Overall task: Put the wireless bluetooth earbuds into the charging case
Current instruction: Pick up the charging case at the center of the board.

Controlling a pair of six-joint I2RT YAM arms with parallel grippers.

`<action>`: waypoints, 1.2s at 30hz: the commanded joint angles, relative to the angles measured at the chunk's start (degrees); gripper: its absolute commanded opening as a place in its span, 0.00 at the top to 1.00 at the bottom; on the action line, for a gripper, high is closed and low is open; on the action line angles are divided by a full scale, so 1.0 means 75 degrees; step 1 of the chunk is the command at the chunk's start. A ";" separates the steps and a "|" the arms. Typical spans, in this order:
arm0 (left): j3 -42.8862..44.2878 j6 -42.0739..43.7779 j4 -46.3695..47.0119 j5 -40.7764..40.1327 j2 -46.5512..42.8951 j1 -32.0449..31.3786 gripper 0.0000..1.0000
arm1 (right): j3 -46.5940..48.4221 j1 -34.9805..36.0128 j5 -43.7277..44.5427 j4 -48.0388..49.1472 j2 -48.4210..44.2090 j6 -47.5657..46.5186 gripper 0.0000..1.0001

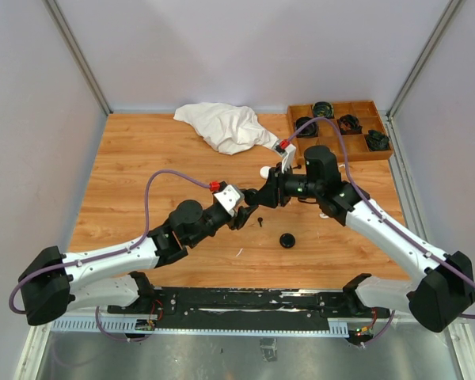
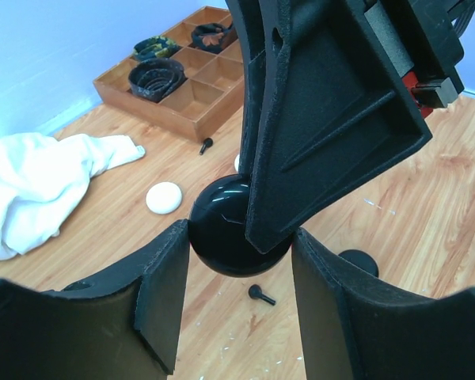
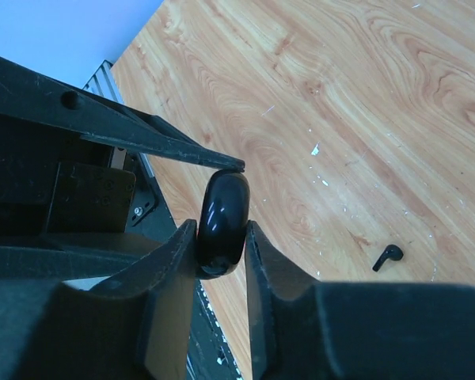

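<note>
Glossy black round plastic charging case (image 3: pixel 224 204) clenched edge-on in right gripper (image 3: pixel 220 231). Left gripper (image 2: pixel 239 234) appears to be clasping same case. Tiny black stemmed earbud (image 1: pixel 261 221) lies loose on wooden table (image 1: pixel 142 158) just below case. Risk: opposing pulls twist case free; slick shell slips and drops onto earbud.

Mid-table, a charging case (image 2: pixel 226 229) sits between the fingers of the left gripper (image 2: pixel 239 237) and the right gripper (image 3: pixel 222 233). On the table under it lies an earbud (image 1: pixel 261 222), with a round puck (image 1: pixel 286 240) to its near right. A second case (image 1: pixel 265 171) lies just beyond, a cloth (image 1: pixel 222 127) at far centre, and a compartment tray (image 2: pixel 166 119) of coiled items (image 1: pixel 348 123) at far right.
</note>
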 commanded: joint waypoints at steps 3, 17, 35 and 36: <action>0.0068 -0.0120 0.0029 0.0239 -0.0198 -0.0057 0.52 | 0.0402 0.0074 -0.0134 -0.0149 -0.0177 -0.0537 0.79; 0.0078 -0.0931 -0.1090 0.2159 -0.0995 0.0773 0.32 | 0.0681 0.0071 -0.0920 -0.1346 -0.0769 -0.2889 0.83; 0.0186 -0.1296 -0.0600 0.5317 -0.0986 0.1557 0.55 | 0.1282 0.0171 -0.2286 -0.2380 -0.0667 -0.4658 0.82; 0.0188 -0.1314 -0.0510 0.5436 -0.0947 0.1557 0.55 | 0.1330 0.0193 -0.2289 -0.2426 -0.0635 -0.4725 0.82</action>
